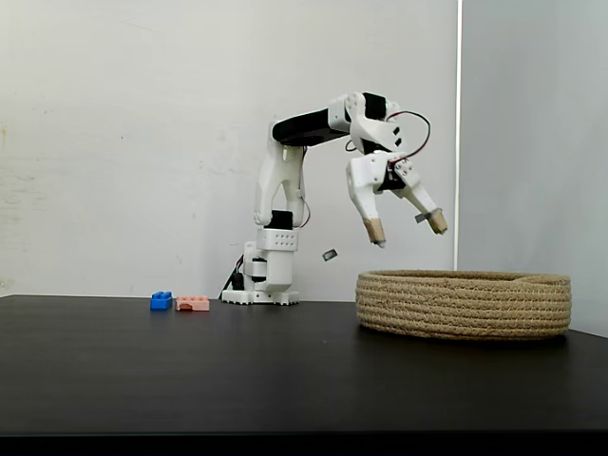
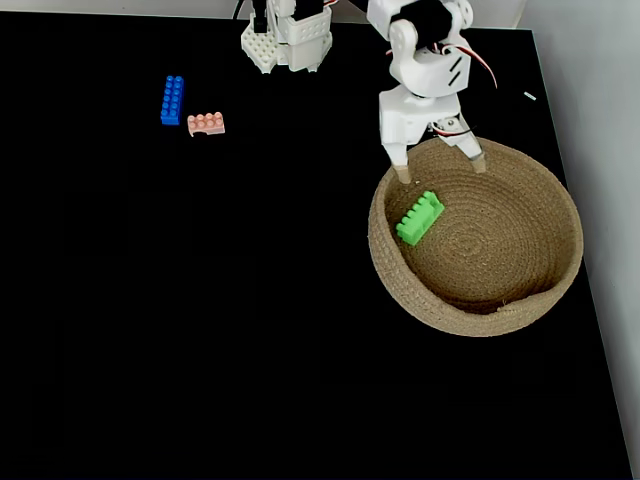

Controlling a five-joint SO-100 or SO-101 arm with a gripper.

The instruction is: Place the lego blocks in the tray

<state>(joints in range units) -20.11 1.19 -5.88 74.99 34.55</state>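
The basket (image 1: 464, 304) sits closest to you in a fixed view from the side, a low coil of tan rope on the dark table (image 1: 190, 370), and from above you can see the green brick (image 2: 420, 217) already lying inside it near the left wall. Your gripper (image 1: 407, 228) hangs above the basket's far rim with its fingers spread wide and nothing between them. Two bricks are left: the blue brick (image 2: 172, 99) and the pink brick (image 2: 206, 123), just beside each other on the table, well apart from the basket, off to the left of the arm's base (image 2: 285, 45). Expect both to be light, rigid and a bit slick, so they could skid on the table if you nudge one before closing. Take each across its narrow width, on the smooth side walls, not the studded top. Because they lie so near together, come straight down on one, or you may knock its neighbour.
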